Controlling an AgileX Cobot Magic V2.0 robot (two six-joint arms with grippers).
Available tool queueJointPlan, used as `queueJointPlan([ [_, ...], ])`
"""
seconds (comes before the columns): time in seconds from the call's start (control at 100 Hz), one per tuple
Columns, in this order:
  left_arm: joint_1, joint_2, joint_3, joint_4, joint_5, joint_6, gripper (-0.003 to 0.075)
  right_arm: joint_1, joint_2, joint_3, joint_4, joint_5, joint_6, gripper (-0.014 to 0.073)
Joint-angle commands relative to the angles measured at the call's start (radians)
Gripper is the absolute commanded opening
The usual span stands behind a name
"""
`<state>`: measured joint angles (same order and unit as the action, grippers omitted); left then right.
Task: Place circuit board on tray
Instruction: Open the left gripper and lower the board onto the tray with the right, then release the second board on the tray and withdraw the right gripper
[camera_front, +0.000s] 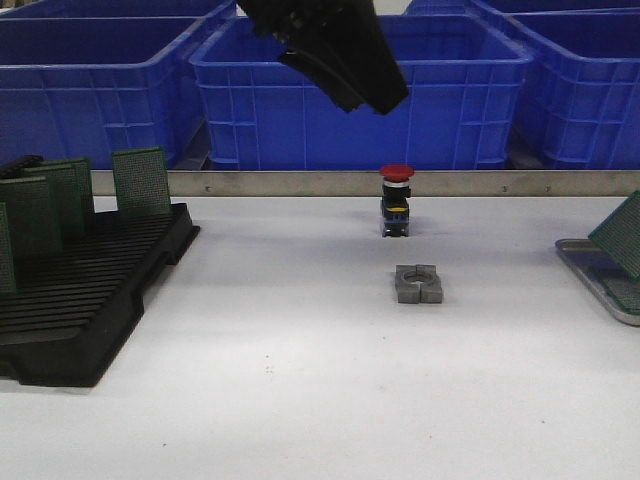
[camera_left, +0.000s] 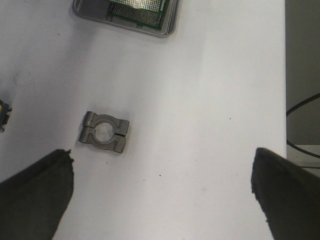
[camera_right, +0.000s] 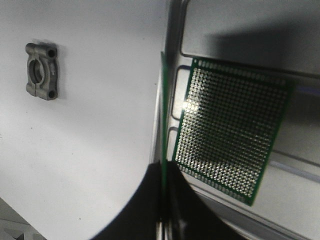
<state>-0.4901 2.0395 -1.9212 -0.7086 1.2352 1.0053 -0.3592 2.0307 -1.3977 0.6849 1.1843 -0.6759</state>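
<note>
White worktop (camera_front: 300, 360) scene: right gripper (camera_right: 162, 222), clamped on a green circuit board (camera_right: 163, 115) held edge-on, stands directly over the grey tray (camera_right: 240, 45) already holding another board (camera_right: 232, 135); left gripper (camera_left: 162, 195), fingers apart, hovers empty.

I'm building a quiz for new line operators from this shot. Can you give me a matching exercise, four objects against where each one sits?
Objects:
1. red-capped black push button
2. small grey metal split clamp block
3. black slotted plastic rack
4. shallow grey metal tray

Places, by the front view:
A. right edge of the table
B. left side, holding upright green boards
C. table centre, nearer the camera
D. table centre, near the metal rail

Pairs: 1-D, 2-C, 3-B, 4-A
</note>
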Motion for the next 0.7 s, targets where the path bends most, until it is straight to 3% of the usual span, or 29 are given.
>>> queueJointPlan([
  [0.0,-0.008,-0.069,-0.033,-0.060,0.040,-0.009,0.0671,-0.009,-0.044,-0.026,0.032,0.021,-0.006,-0.0057],
  [0.2,-0.008,-0.069,-0.033,-0.060,0.040,-0.009,0.0671,-0.009,-0.042,-0.026,0.024,0.020,-0.006,-0.0032],
  [0.69,-0.008,-0.069,-0.033,-0.060,0.040,-0.009,0.0671,-0.009,-0.042,-0.026,0.012,-0.002,-0.006,0.0265],
])
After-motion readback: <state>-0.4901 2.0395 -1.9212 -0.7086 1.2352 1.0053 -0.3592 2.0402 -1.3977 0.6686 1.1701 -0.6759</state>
